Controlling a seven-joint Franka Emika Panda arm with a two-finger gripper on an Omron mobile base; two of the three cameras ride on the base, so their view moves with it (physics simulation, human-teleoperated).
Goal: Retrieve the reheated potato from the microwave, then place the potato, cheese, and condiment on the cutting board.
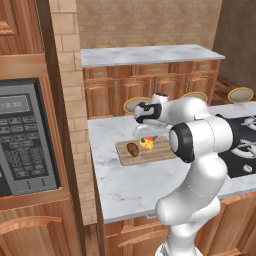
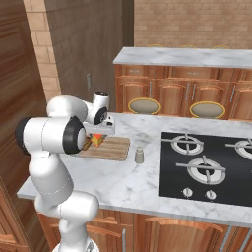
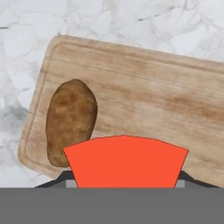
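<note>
On the marble counter (image 2: 147,182), gripper (image 3: 126,186) pinches cheese (image 3: 126,162) above cutting board (image 3: 144,105); potato (image 3: 71,120) alongside.

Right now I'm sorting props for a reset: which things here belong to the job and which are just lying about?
Job things:
potato on the cutting board
cheese held in the hand over the board
condiment on the counter, off the board

Lying about:
microwave
stove
stools

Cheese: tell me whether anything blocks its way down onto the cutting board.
Nothing visible does. The gripper holds the cheese above the cutting board. The potato lies on the board beside it, with bare wood showing on the other side. The condiment stands off the board.
</note>
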